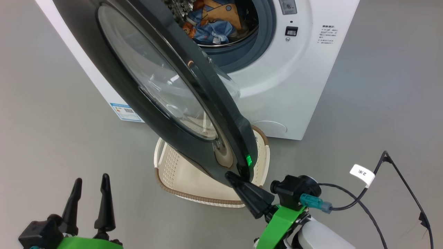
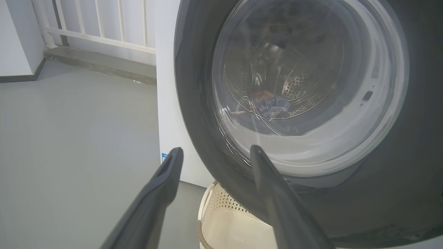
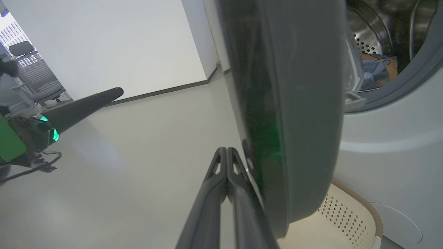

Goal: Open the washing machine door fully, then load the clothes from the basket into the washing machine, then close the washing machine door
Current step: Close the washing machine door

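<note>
Our right end effector (image 1: 231,175), fingers together, touches the lower rim of the open door (image 1: 152,72); our left end effector (image 1: 90,180) is spread apart. The clothes (image 1: 211,20) lie in the washer (image 1: 294,86), the basket (image 1: 180,180) under the door.

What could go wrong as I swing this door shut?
The shut right end effector presses the door's glossy rim near its edge; it may slip off. Clothes lie close to the gasket and might get pinched. The basket sits under the door and might be clipped.
</note>
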You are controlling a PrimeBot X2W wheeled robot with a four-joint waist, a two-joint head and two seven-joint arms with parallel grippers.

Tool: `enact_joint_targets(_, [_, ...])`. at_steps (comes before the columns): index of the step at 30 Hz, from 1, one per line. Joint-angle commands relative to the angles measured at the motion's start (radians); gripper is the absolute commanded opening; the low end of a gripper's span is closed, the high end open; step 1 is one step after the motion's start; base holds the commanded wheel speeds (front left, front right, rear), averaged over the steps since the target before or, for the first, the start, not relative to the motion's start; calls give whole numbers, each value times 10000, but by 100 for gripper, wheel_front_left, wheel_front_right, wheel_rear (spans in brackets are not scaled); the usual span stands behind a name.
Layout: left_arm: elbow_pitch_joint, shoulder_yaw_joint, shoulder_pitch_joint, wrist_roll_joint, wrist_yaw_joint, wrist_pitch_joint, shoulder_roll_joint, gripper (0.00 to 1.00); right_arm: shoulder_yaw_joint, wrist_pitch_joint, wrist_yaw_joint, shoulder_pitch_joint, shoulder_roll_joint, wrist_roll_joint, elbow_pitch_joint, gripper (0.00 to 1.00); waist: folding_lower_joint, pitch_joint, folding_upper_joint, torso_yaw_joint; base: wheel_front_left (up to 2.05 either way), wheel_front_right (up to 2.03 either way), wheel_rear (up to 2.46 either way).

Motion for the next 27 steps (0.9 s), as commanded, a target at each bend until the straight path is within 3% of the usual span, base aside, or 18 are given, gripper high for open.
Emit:
enact_joint_targets(1, [-240, 293, -396, -27, -15, -67, 102, 100, 25, -49, 90, -191, 202, 40, -199, 0, 0, 30, 0, 0, 0, 0, 0])
enact_joint_targets(27, [-336, -336, -1125, -83, -15, -67, -27, 100, -2048, -49, 90, -1708, -67, -383, -167, 0, 0, 1267, 0, -134, 0, 0, 0])
